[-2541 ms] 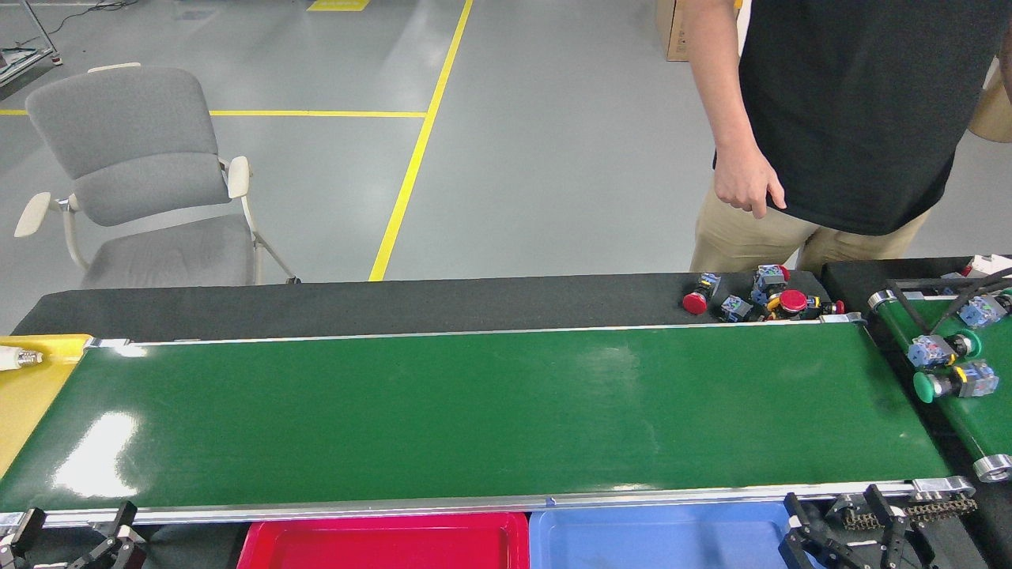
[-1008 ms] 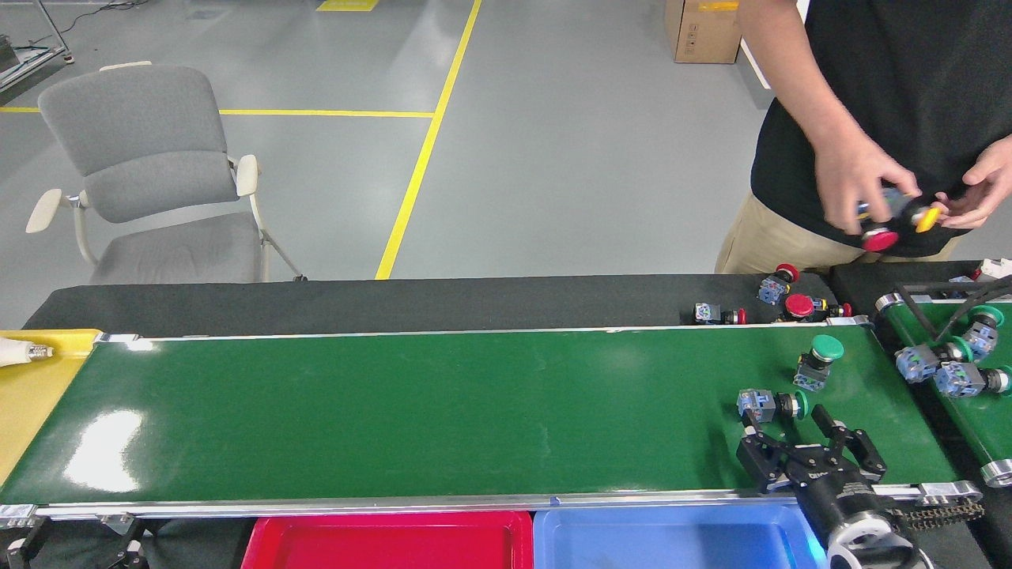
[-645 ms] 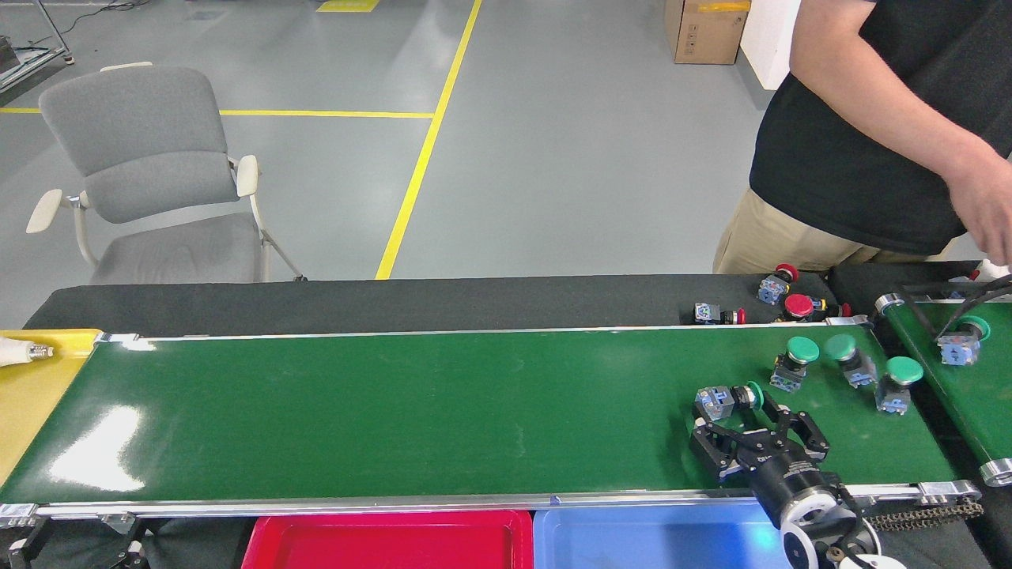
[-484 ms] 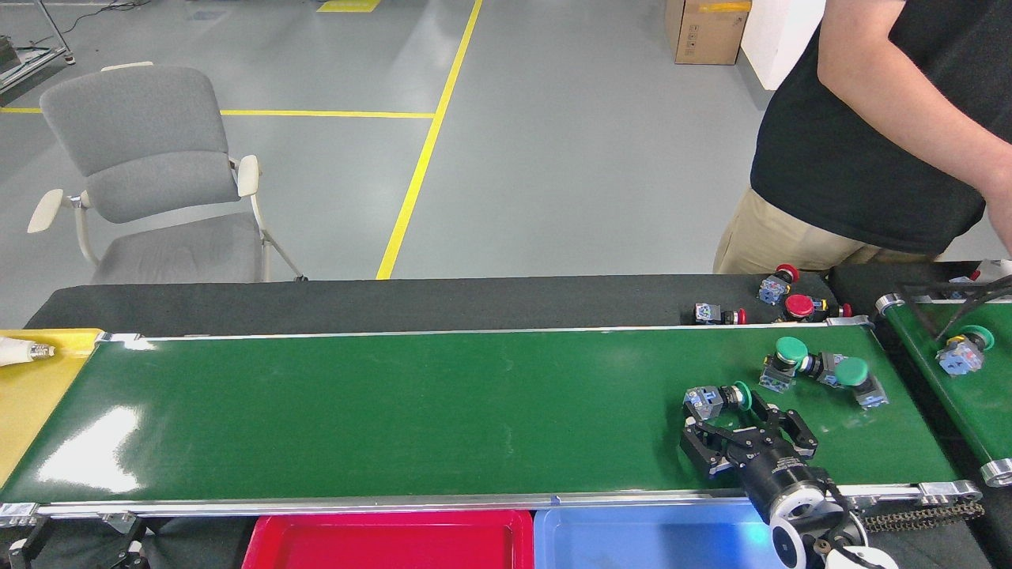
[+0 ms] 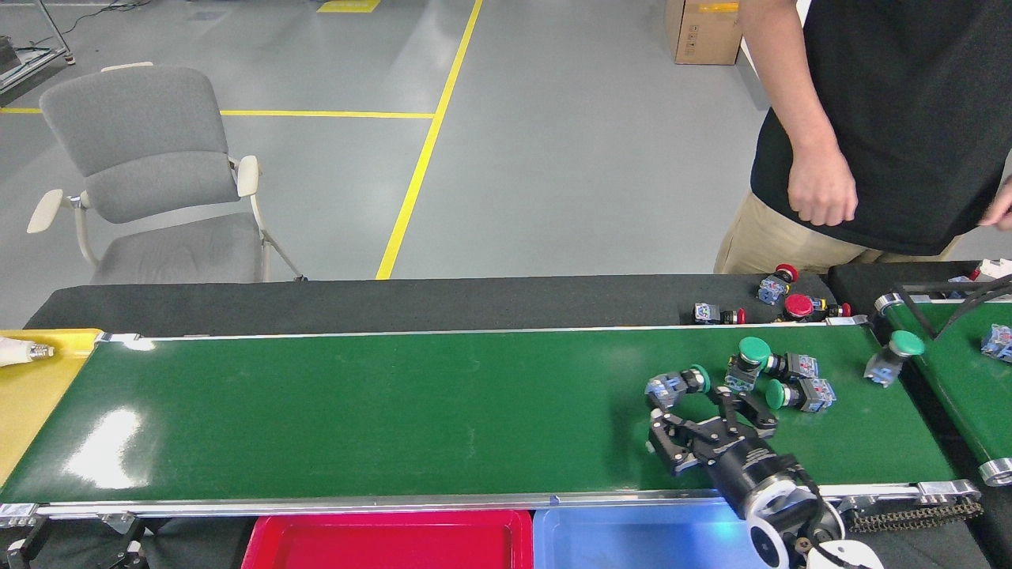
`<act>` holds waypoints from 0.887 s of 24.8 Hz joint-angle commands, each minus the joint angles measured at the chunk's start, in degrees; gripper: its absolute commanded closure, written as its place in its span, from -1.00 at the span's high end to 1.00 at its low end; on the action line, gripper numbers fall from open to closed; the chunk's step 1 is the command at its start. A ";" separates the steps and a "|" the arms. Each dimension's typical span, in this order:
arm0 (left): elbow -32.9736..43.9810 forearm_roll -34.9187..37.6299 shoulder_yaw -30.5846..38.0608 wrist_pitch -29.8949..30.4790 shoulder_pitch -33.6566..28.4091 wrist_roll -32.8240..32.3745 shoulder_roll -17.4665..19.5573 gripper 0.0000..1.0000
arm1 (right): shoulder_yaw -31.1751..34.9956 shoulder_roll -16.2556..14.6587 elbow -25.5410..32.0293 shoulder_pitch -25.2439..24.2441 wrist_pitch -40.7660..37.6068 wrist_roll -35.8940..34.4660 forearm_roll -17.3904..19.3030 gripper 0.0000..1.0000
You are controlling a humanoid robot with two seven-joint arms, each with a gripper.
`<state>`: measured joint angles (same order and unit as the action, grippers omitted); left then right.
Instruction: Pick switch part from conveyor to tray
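Observation:
The conveyor (image 5: 356,411) is a wide glossy green belt. Several green-capped switch parts lie near its right end: one (image 5: 676,385) leftmost, three (image 5: 751,359) (image 5: 798,393) close together, and one (image 5: 889,357) at the far right edge. My right gripper (image 5: 700,411) is closing on the leftmost part, low over the belt. A red tray (image 5: 387,541) and a blue tray (image 5: 632,541) sit below the belt's near rail. Only two dark fingertips of my left gripper (image 5: 73,549) show at the bottom left, spread apart.
A person in a black shirt stands behind the belt's right end, one hand (image 5: 822,190) hanging. Red-capped parts (image 5: 794,304) lie on the black ledge. A narrower green belt (image 5: 957,379) runs at the right. A yellow tray (image 5: 32,395) is at left and a grey chair (image 5: 150,182) behind.
My right gripper rose from the bottom edge onto the belt and moved left, then began to close. Green-capped parts arrived on the belt and travelled left. The person's hands moved away.

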<state>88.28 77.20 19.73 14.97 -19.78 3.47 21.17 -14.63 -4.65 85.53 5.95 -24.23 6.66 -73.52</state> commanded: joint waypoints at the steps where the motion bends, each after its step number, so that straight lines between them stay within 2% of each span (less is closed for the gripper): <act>1: 0.40 0.15 0.57 -0.55 0.18 0.23 0.28 1.00 | -4.44 0.70 2.98 -0.33 -7.94 -1.30 0.13 -0.26; 2: 0.40 0.15 0.57 -0.64 0.18 0.23 0.19 1.00 | -7.43 1.14 4.21 -1.29 -10.22 -1.30 0.13 -0.11; 3: 0.40 0.15 0.49 -0.64 0.18 0.23 0.10 1.00 | -10.06 1.31 4.65 -2.17 -11.54 -1.30 -0.14 0.21; 5: 0.49 -0.20 0.48 -0.47 0.18 0.23 0.01 1.00 | -14.11 1.40 4.56 -2.52 -11.81 -1.30 -0.49 1.00; 7: 0.67 -0.64 0.48 -0.20 0.80 0.14 0.01 1.00 | -16.75 1.58 4.38 -2.52 -11.63 -1.21 -0.58 1.00; 12: 1.02 -5.92 0.48 0.41 1.32 0.14 0.19 1.00 | -16.84 2.54 4.47 -2.61 -11.02 -1.12 -0.75 1.00; 14: 1.02 -7.23 0.75 1.73 1.15 0.14 0.10 1.00 | -15.87 2.72 5.00 -2.96 -7.15 -1.12 -0.58 0.98; 15: 1.02 -7.41 0.92 2.17 0.71 0.14 0.01 1.00 | -14.11 2.63 5.61 -3.58 -2.23 -1.21 -0.58 0.94; 19: 1.46 -7.41 1.36 2.26 0.53 0.14 -0.43 1.00 | -4.53 1.84 12.21 -10.78 25.63 -3.32 -0.58 0.94; 21: 1.90 -7.41 1.54 2.17 0.44 0.31 -0.43 1.00 | 1.00 1.05 15.46 -15.79 32.93 -8.85 -0.49 0.95; 22: 1.99 -7.41 1.72 2.17 0.44 0.31 -0.43 1.00 | 2.76 1.14 15.72 -17.11 33.11 -10.35 -0.49 0.95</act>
<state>89.49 69.94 20.81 17.06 -19.42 3.27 20.38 -13.10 -3.27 99.88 -10.85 3.19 -0.26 -74.12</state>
